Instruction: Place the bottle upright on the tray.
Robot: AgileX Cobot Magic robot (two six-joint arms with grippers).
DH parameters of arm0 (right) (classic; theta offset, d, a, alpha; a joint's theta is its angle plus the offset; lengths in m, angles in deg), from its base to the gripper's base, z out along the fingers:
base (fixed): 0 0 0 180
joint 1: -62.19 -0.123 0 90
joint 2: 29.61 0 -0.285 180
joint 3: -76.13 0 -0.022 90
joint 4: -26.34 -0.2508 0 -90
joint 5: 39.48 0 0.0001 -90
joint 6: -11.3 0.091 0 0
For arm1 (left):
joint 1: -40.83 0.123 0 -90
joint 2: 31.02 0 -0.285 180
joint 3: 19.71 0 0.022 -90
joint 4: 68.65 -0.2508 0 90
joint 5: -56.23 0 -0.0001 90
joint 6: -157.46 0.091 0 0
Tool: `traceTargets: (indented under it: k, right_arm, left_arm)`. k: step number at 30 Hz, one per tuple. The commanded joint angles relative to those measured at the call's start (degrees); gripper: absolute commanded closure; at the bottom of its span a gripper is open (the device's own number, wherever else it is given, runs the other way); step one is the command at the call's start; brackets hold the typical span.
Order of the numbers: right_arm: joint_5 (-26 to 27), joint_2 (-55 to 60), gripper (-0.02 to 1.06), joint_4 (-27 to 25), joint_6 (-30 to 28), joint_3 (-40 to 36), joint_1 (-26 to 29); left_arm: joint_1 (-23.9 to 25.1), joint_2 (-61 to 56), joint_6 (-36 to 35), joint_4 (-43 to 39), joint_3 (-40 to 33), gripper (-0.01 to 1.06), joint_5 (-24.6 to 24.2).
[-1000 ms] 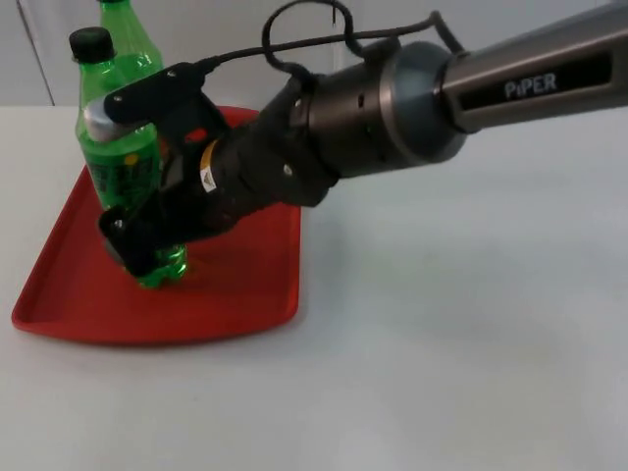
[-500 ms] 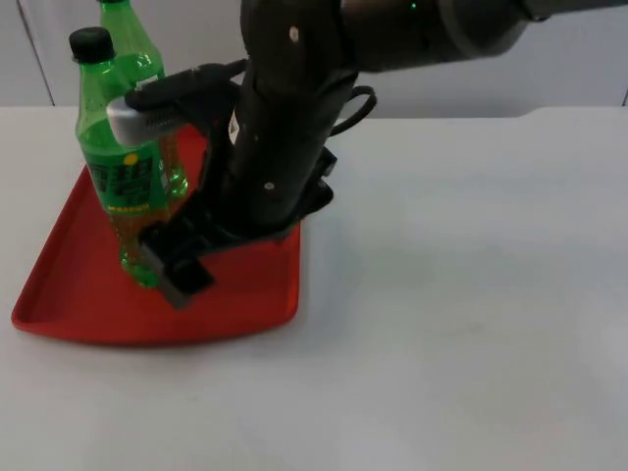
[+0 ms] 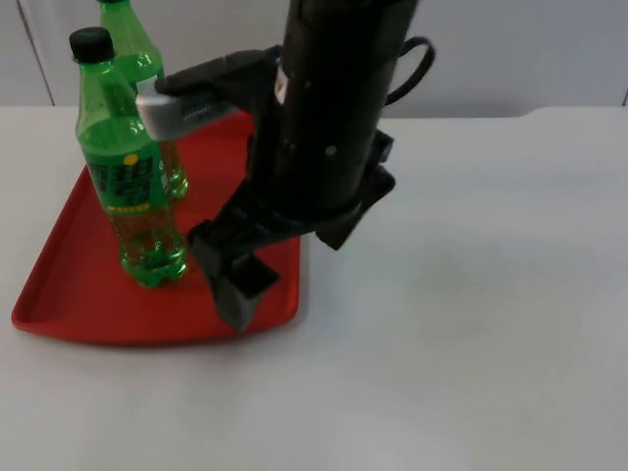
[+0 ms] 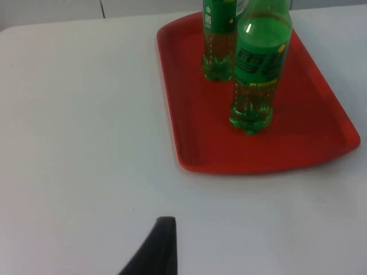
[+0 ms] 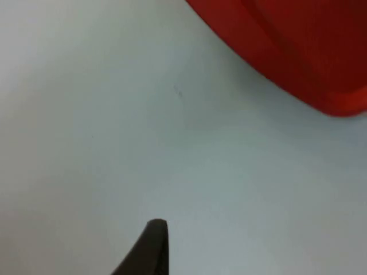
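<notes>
White table bearing a glossy red rectangular tray with a raised rim. On the tray stands the bottle, upright: clear green plastic, black cap, green label, beside a second green bottle. Right gripper, released, now over the tray's near corner, clear of the bottle it clasped a second ago. Left gripper's state: cannot be told

No text can be read (the bottle label shows only illegible marks).
</notes>
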State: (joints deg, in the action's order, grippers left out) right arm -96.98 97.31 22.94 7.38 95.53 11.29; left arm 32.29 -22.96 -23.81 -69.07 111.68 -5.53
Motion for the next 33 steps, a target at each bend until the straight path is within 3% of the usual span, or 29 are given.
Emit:
traceTargets:
  k: [1,10,17,26,33]
  right_arm:
    - [1.8,-3.1,-0.01,-0.2,-0.3,-2.9,-0.3]
    - [13.1,-19.8,-0.01,0.2,0.0,-24.8,-0.3]
    - [19.9,-29.9,-0.01,0.2,0.0,-37.7,-0.3]
    - [23.0,-44.3,-0.01,0.2,0.0,-50.0,-0.3]
    - [23.0,-53.1,-0.01,0.2,0.0,-54.1,-0.3]
  left_arm:
    - [0.0,-0.3,-0.5,-0.3,-0.3,0.0,0.2]
    - [0.0,-0.3,-0.5,-0.3,-0.3,0.0,0.2]
    - [0.0,-0.3,-0.5,-0.3,-0.3,0.0,0.2]
    - [0.0,-0.3,-0.5,-0.3,-0.3,0.0,0.2]
    - [0.0,-0.3,-0.5,-0.3,-0.3,0.0,0.2]
